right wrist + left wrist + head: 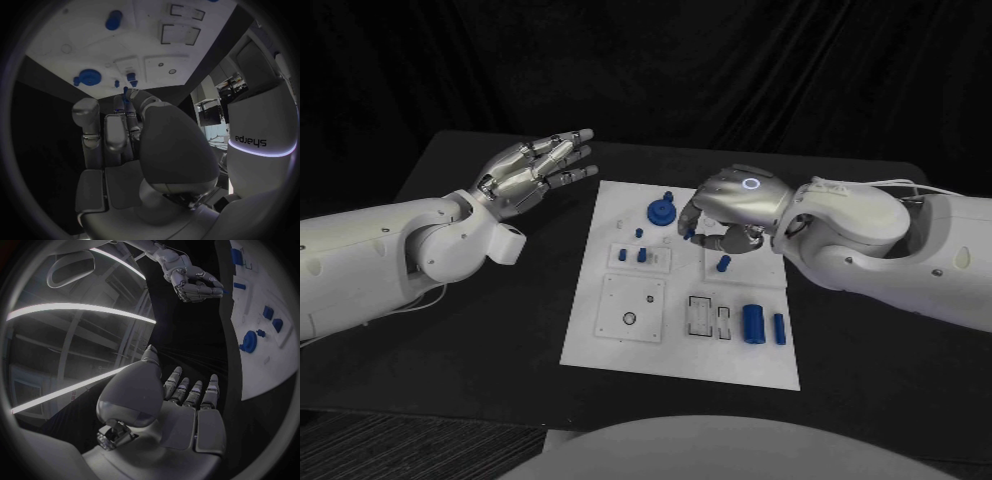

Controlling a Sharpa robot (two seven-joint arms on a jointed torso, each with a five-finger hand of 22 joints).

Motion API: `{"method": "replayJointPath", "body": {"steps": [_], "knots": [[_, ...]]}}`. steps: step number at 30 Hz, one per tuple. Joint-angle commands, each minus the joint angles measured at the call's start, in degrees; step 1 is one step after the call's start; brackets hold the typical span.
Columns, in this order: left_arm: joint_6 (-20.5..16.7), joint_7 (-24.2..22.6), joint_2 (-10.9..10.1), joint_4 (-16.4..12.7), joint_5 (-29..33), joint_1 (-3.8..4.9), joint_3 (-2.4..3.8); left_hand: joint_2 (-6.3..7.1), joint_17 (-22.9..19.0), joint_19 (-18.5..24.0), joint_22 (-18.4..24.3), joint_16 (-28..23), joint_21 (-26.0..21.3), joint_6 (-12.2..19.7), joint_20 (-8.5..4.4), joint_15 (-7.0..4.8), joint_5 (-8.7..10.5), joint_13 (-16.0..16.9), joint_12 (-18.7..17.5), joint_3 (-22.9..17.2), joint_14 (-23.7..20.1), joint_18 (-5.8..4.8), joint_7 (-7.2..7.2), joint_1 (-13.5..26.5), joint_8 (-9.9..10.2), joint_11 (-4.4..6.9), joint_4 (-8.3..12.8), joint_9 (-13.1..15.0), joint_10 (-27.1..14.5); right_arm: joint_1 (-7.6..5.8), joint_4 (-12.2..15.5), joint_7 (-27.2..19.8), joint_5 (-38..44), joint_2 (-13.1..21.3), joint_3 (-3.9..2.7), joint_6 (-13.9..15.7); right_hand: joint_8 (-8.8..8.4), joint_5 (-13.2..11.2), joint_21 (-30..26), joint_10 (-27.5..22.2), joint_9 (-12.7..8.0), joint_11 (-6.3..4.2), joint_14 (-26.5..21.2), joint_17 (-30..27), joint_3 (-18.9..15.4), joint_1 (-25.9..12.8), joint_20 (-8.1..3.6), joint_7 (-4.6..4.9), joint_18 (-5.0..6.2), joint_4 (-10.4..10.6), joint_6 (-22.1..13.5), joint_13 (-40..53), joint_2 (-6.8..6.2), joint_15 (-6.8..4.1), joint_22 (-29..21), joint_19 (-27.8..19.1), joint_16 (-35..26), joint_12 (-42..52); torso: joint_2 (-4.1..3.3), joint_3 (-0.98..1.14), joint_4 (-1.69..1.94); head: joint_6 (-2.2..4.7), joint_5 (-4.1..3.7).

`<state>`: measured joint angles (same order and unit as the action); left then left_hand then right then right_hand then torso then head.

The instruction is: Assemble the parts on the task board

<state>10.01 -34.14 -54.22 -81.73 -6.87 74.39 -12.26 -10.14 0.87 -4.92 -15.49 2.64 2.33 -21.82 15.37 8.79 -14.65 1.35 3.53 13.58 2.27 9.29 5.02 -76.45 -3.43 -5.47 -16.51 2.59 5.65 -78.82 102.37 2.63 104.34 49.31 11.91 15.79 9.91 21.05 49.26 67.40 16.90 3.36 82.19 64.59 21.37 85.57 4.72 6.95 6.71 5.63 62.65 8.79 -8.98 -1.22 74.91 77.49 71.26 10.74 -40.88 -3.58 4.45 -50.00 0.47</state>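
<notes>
The white task board (687, 345) lies in the middle of the black table. My right hand (730, 205) hovers over its far right part with fingers curled down, and its fingertips pinch a small blue piece (125, 92). A blue peg (723, 264) stands on the board just below that hand. A round blue knob (662, 211) sits at the far end beside the hand, with small blue pegs (633, 255) nearby. Two blue cylinders (764, 325) lie near the right edge. My left hand (538, 170) is raised off the board's far left corner, fingers spread, holding nothing.
A square plate (632, 308) and two rectangular slots (710, 316) occupy the board's near half. Bare black table surrounds the board on all sides. A dark curtain hangs behind the table.
</notes>
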Motion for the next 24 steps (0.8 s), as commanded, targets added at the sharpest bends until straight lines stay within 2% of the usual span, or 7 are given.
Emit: {"method": "replayJointPath", "body": {"steps": [1,5,9,11,17,20,24], "knots": [[0.26,-0.92,0.01,-0.07,0.36,-0.15,0.05,-0.27,-0.06,0.23,0.04,-0.16,-0.14,0.06,-0.15,-0.25,-0.22,0.02,0.19,0.35,-0.27,1.02,0.27,-0.53,-0.39,-0.23,0.15,0.0,-0.12,0.71,0.38,1.73,-0.06,-1.6,-0.03,-2.63,-0.38,0.3,0.13,-0.02,-0.06,0.24,0.1,0.09,0.16,-0.22,0.12,0.05,-0.09,-0.3,-0.38,-0.09,0.28,0.32,6.33,0.18,0.39,-0.3,0.02,-0.02,-0.06,0.0,-0.24],[0.32,-0.91,0.14,-0.11,0.36,-0.18,0.05,-0.34,-0.04,0.24,0.05,-0.1,-0.14,0.07,-0.15,-0.19,-0.22,0.01,0.18,0.35,-0.23,1.02,0.3,-0.53,-0.39,-0.16,0.13,0.0,-0.16,1.73,-0.08,1.77,-0.07,-3.51,-0.03,-3.55,-0.53,0.41,0.27,-0.03,-0.11,0.29,0.18,0.28,0.23,-0.26,0.14,0.1,-0.1,-0.37,-0.47,-0.16,0.23,0.35,6.35,0.22,0.54,-0.43,0.09,-0.01,-0.22,0.0,-0.19],[0.36,-0.86,0.39,-0.08,0.36,-0.2,0.05,-0.34,-0.04,0.24,0.05,-0.1,-0.14,0.07,-0.15,-0.19,-0.22,0.01,0.18,0.35,-0.23,1.02,0.3,-0.53,-0.39,-0.16,0.13,0.0,-0.16,3.03,-1.31,1.65,-0.07,-5.49,-0.03,-4.41,-0.63,0.4,0.53,-0.01,-0.14,0.32,0.29,0.59,0.24,-0.34,0.17,0.14,-0.14,-0.37,-0.53,-0.19,0.21,0.37,6.41,0.3,0.78,-0.48,0.11,-0.03,-0.08,0.0,0.05],[0.4,-0.83,0.54,-0.05,0.36,-0.2,0.05,-0.38,-0.02,0.22,-0.01,-0.05,-0.12,0.11,-0.13,-0.14,-0.23,0.01,0.19,0.35,-0.19,1.02,0.28,-0.53,-0.39,-0.15,0.12,0.0,-0.16,3.7,-1.93,1.56,-0.07,-6.29,-0.04,-4.82,-0.75,0.4,0.46,0.04,-0.18,0.32,0.3,0.57,0.27,-0.38,0.18,0.16,-0.12,-0.39,-0.64,-0.21,0.19,0.38,6.39,0.28,0.77,-0.51,0.14,-0.06,0.01,0.0,0.28],[0.65,-0.79,0.81,0.07,0.36,-0.24,0.05,-0.71,0.11,-0.29,-1.01,0.43,0.2,0.23,0.2,0.41,-0.31,0.02,0.26,0.44,0.2,1.03,0.17,-0.57,-0.39,-0.09,0.13,-0.01,-0.24,5.48,-3.49,1.01,-0.08,-8.01,-0.04,-5.26,-1.26,0.53,0.44,0.26,-0.38,0.34,0.28,0.49,0.52,-0.37,0.24,0.26,-0.09,-0.61,-1.07,-0.3,0.21,0.41,6.36,0.24,0.75,-0.65,0.04,0.04,-0.06,0.0,1.31],[0.72,-0.79,1.0,0.25,0.36,-0.27,0.05,-0.75,0.14,-0.49,-1.23,0.56,0.32,0.25,0.28,0.51,-0.32,0.02,0.3,0.49,0.3,1.04,0.15,-0.6,-0.4,-0.08,0.14,-0.01,-0.25,6.13,-3.94,0.75,-0.08,-8.68,-0.04,-5.2,-1.44,0.63,0.19,0.29,-0.46,0.37,0.24,0.4,0.64,-0.31,0.25,0.31,-0.03,-0.74,-1.2,-0.34,0.19,0.42,6.3,0.14,0.68,-0.72,0.08,0.03,-0.01,0.0,1.33],[-0.05,-0.72,1.25,0.35,0.35,-0.31,0.05,-0.85,0.16,-0.76,-1.4,0.71,0.47,-0.14,0.44,0.67,-0.68,0.07,0.5,0.53,0.42,1.04,0.3,-0.77,-0.53,-0.11,0.23,0.05,-0.06,6.76,-4.27,0.5,-0.08,-9.0,-0.04,-4.81,-1.52,0.67,0.33,0.31,-0.5,0.38,0.24,0.44,0.69,-0.3,0.26,0.33,-0.05,-0.79,-1.25,-0.36,0.19,0.43,6.32,0.16,0.71,-0.75,0.04,0.02,-0.13,0.0,1.38]]}}
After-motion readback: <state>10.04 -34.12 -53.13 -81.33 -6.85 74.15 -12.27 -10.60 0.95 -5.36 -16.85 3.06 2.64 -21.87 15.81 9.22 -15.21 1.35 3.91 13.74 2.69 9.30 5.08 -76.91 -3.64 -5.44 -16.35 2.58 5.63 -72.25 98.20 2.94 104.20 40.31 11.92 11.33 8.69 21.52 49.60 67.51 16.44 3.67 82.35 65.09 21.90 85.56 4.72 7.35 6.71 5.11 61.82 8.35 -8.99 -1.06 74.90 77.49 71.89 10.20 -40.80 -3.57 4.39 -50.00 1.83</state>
